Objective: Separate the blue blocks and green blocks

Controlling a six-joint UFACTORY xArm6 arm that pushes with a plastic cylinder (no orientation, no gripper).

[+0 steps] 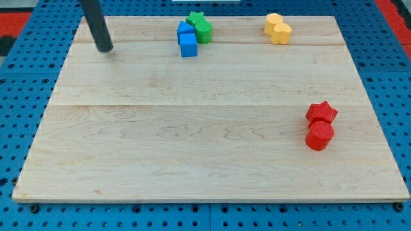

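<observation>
My tip [104, 48] rested on the wooden tabletop [192, 141] at about 11 o'clock, well apart from the blocks at about 9 o'clock of them; the arm carried no gripper, only a bare rod. The two blue blocks [187, 38] sat at 12 o'clock, touching the green star [196, 18] and a second green block [203, 29]. Two yellow blocks [278, 29] lay at 1 o'clock, and a red star [322, 113] touched a red cylinder [319, 136] at 4 o'clock.

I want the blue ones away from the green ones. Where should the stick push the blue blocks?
No claw here, so push. My tip stands to the view's left of the blue blocks, which touch the green blocks on their right. Probably best to come round above and press their top edge, sliding them toward the view's bottom.
</observation>
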